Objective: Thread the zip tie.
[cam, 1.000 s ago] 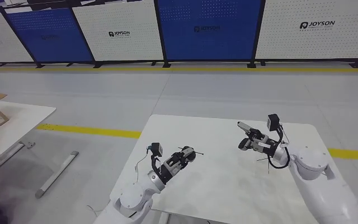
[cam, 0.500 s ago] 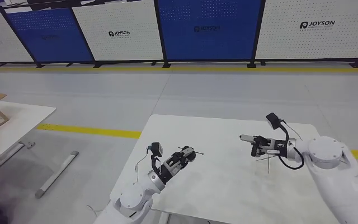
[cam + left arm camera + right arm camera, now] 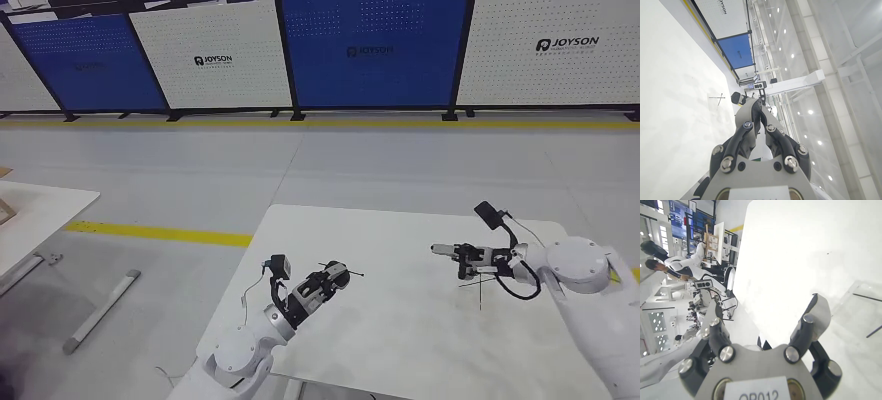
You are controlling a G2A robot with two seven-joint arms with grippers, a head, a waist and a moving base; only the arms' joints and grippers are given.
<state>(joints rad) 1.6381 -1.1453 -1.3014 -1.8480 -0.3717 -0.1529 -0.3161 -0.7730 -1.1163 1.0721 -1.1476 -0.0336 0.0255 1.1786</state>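
Two thin black plastic zip ties [image 3: 479,285], crossed, just near-right of splayed right gripper [image 3: 450,254]; left gripper [image 3: 337,271] well leftward, seemingly clamped on third tie [image 3: 356,272].

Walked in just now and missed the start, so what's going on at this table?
A two-armed robot is at work here. Its left pincer is shut, apparently on a thin black zip tie held above the table. The right pincer is open and empty, hovering beside loose zip ties that lie crossed on a clear sheet. The pincers are well apart, so threading seems not yet begun.
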